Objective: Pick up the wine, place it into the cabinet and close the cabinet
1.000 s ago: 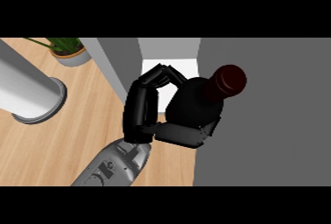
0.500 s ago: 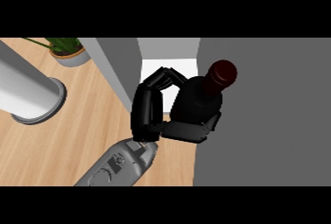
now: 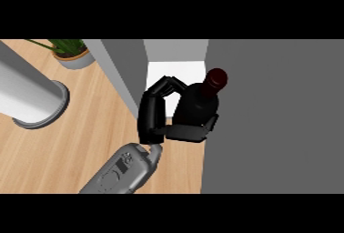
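The right half of the frame is filled by the flat grey cabinet panel (image 3: pixel 275 118), and a second, narrower grey cabinet wall (image 3: pixel 124 73) is seen slanting through the upper centre — between the two, a pale white cabinet interior (image 3: pixel 176 69) is left showing. The light wooden counter top (image 3: pixel 67 150) is spread across the left and lower centre. At the left edge a tall pale grey cylinder on a round base (image 3: pixel 30 98) is planted, and in the upper left corner a small green plant in a tan pot (image 3: pixel 70 53) is tucked away; both are kept well apart from the action.

One grey forearm (image 3: pixel 124 170) is brought in from the lower centre; which arm it is cannot be told from this view, though it is judged to be the left. Its black hand (image 3: pixel 158 113) is curled round the dark wine bottle with the deep red cap (image 3: pixel 201 102) — fingers on the left flank, thumb under the base. The bottle is held just right of the hand, its long axis tilted up and to the right, cap toward the large grey panel. It is carried at the cabinet's mouth, apparently not yet set down. The coming move is judged to turn on that narrow gap: the bottle must be passed between the two grey walls, with the large panel touching or just beside its right side. No other hand is in view.
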Controlling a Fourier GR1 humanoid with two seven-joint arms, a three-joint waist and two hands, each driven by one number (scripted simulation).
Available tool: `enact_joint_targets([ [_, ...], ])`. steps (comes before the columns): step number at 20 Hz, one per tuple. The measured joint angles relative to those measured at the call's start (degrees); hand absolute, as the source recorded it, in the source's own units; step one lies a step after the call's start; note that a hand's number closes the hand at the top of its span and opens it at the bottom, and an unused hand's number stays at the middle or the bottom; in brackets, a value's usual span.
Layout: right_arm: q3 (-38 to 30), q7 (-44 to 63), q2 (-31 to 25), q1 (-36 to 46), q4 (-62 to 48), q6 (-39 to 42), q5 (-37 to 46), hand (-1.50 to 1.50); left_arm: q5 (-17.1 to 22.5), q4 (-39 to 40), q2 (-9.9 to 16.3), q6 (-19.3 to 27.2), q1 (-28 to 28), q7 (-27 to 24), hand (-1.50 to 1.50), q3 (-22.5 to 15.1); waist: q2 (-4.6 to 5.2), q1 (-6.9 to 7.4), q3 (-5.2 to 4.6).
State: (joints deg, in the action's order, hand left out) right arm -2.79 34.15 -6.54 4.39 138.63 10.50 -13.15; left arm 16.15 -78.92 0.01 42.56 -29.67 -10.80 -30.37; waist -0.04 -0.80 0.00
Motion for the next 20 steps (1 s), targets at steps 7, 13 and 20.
enact_joint_targets([
  [7,-0.3,1.0,0.0,1.2,-0.2,-0.5,-0.4,-1.50,0.2,6.6,0.0,0.1,-0.5,-5.5,1.50,0.1,0.02,-0.01,-0.01],
  [13,-0.8,2.2,-0.4,2.1,-0.1,-1.0,-0.7,-1.50,1.6,10.6,0.1,-1.3,-0.2,-10.7,1.50,2.8,0.01,-0.02,-0.02],
  [20,0.1,0.5,0.3,0.2,-0.2,-0.2,-0.7,-1.50,4.0,15.8,0.1,-3.8,-3.2,-13.4,1.50,7.2,0.03,0.02,-0.01],
])
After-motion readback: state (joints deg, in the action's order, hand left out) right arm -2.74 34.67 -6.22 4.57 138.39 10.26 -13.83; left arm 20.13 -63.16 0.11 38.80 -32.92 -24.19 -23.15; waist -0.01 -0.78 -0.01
